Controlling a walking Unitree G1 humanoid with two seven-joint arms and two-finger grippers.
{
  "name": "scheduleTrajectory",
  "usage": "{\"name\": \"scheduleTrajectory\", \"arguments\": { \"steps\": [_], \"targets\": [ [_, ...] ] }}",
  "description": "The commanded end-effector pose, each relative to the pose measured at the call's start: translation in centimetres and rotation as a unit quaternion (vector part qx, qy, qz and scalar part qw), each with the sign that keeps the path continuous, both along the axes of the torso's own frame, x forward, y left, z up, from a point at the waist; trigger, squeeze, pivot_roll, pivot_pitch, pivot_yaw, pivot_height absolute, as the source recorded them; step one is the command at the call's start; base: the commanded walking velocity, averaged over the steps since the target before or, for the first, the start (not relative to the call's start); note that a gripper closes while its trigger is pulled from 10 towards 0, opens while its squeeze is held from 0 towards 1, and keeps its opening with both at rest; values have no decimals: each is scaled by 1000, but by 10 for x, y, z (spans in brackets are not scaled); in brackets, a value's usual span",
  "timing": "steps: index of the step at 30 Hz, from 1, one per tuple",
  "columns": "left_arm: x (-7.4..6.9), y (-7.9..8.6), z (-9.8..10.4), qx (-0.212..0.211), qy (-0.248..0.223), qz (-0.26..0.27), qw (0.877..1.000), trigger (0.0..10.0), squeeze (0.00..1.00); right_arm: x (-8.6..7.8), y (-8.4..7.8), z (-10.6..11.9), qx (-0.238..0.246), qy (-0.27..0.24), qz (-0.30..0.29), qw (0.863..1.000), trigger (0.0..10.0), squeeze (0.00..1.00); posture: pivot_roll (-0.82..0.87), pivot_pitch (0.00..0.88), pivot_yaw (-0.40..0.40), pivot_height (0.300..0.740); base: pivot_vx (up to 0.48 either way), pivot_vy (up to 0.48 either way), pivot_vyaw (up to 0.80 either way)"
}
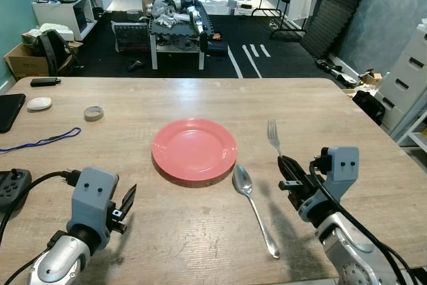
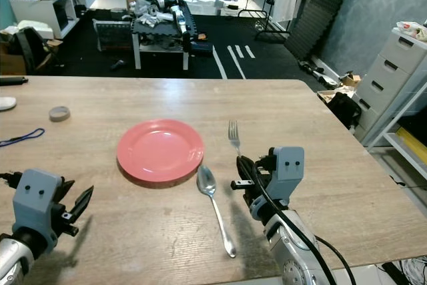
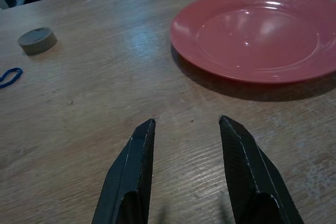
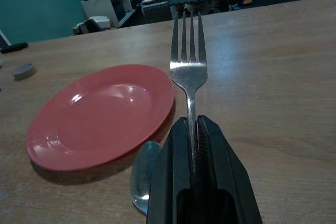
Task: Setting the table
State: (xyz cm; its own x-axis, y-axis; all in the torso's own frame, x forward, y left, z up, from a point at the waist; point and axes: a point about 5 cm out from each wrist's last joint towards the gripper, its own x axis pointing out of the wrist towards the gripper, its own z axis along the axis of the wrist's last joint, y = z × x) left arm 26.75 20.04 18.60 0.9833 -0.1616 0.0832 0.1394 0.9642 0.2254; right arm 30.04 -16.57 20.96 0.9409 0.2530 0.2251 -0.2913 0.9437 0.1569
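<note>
A red plate (image 1: pixel 194 148) sits in the middle of the wooden table (image 1: pixel 200 98). A metal spoon (image 1: pixel 254 207) lies just right of it, bowl toward the plate's edge. My right gripper (image 1: pixel 285 166) is shut on a metal fork (image 1: pixel 273 135), holding its handle so the tines point away from me, right of the plate and spoon. In the right wrist view the fork (image 4: pixel 188 72) sticks out past the fingers (image 4: pixel 212 150). My left gripper (image 1: pixel 128 199) is open and holds nothing, low over the table at the front left of the plate (image 3: pixel 257 32).
On the table's left side lie a roll of tape (image 1: pixel 93 113), a blue cord (image 1: pixel 40 142), a white object (image 1: pixel 39 103) and a black controller (image 1: pixel 12 185). Beyond the table stand a cluttered low table (image 1: pixel 177 21), shelves and white drawers (image 1: pixel 407 78).
</note>
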Motion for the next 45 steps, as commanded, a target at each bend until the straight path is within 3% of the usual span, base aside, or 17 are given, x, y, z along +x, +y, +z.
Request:
{"name": "scheduleTrajectory", "arguments": {
  "steps": [1,4,18,45],
  "targets": [
    [-2,2,-9,-4,16,8,1000,10000,0,-5,-2,-5,-4,5,-6,1000,10000,0,59,160,36,740,0,0,0],
    [-3,1,-12,-5,20,8,1000,10000,0,-9,-1,-9,-19,5,-10,1000,10000,0,55,161,40,740,0,0,0],
    [-2,-1,-14,-6,22,9,1000,10000,0,-6,-8,-20,-3,30,-40,999,10000,0,56,164,45,740,0,0,-57],
    [-1,-3,-15,-7,24,6,1000,10000,0,-6,-14,-25,-3,41,-61,997,10000,0,53,168,49,740,0,0,-800]
  ]
}}
